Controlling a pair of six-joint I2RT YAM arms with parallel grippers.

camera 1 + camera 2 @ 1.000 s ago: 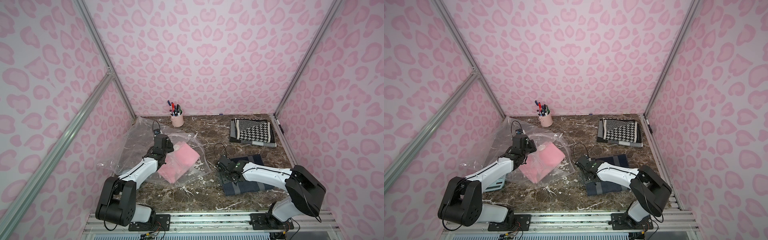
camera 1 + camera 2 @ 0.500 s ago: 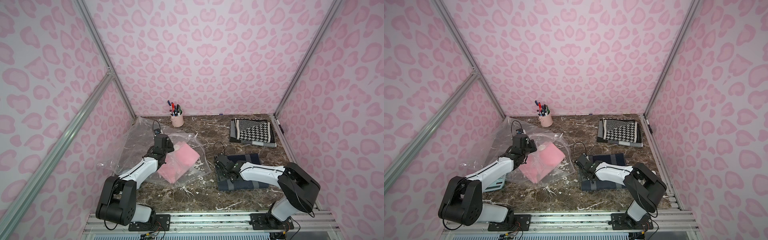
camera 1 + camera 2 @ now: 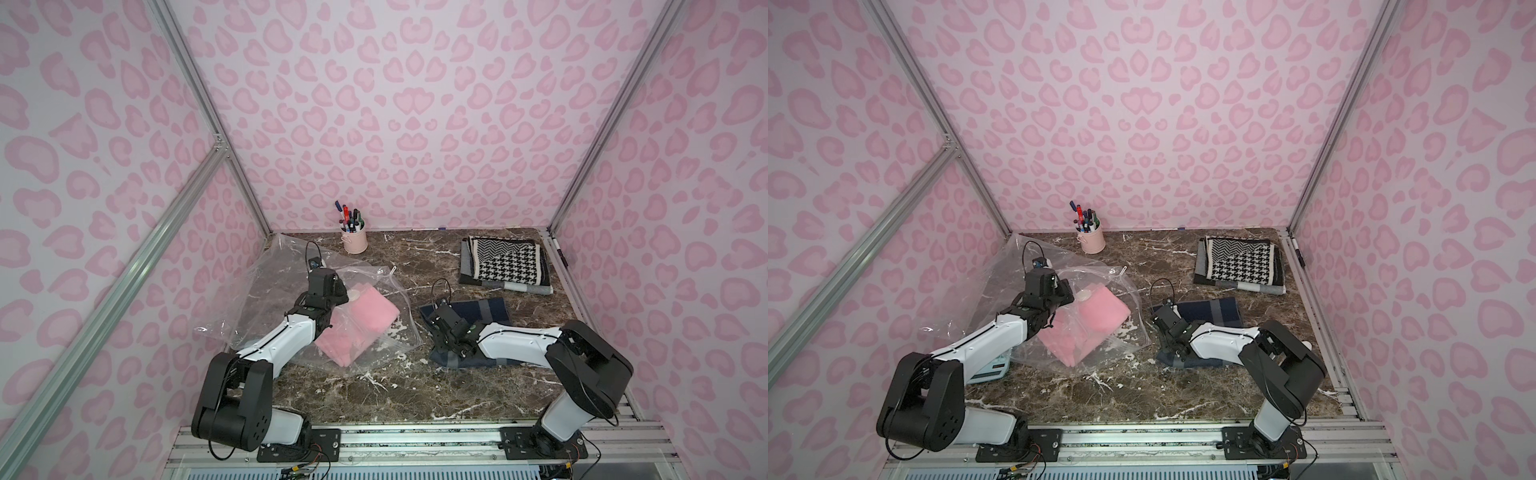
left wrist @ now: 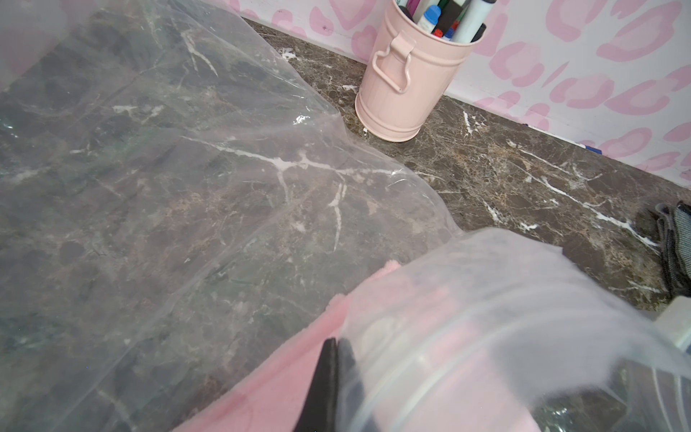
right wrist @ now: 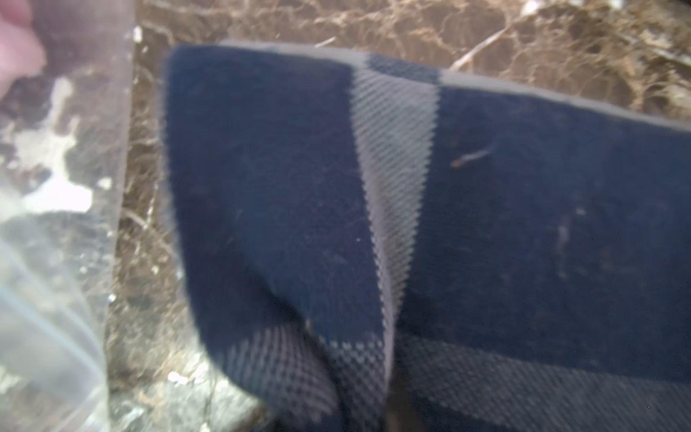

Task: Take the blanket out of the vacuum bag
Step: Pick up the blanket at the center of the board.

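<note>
Pink blanket (image 3: 370, 316) lies beneath closed left jaws.

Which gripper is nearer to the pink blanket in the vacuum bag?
Left. The left gripper is above the pink blanket; the right gripper is apart, on the navy blanket.

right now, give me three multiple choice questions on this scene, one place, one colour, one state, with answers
1. Where is the pink blanket? A inside the vacuum bag; B in a drawer; C on a hook.
2. What colour is the pen cup? A green; B pale pink; C black.
3. How does the left gripper stand? A wide open; B shut; C missing.
Answers: A, it shows through the clear plastic; B, seen in both top views; B, its fingers meet in the left wrist view.
</note>
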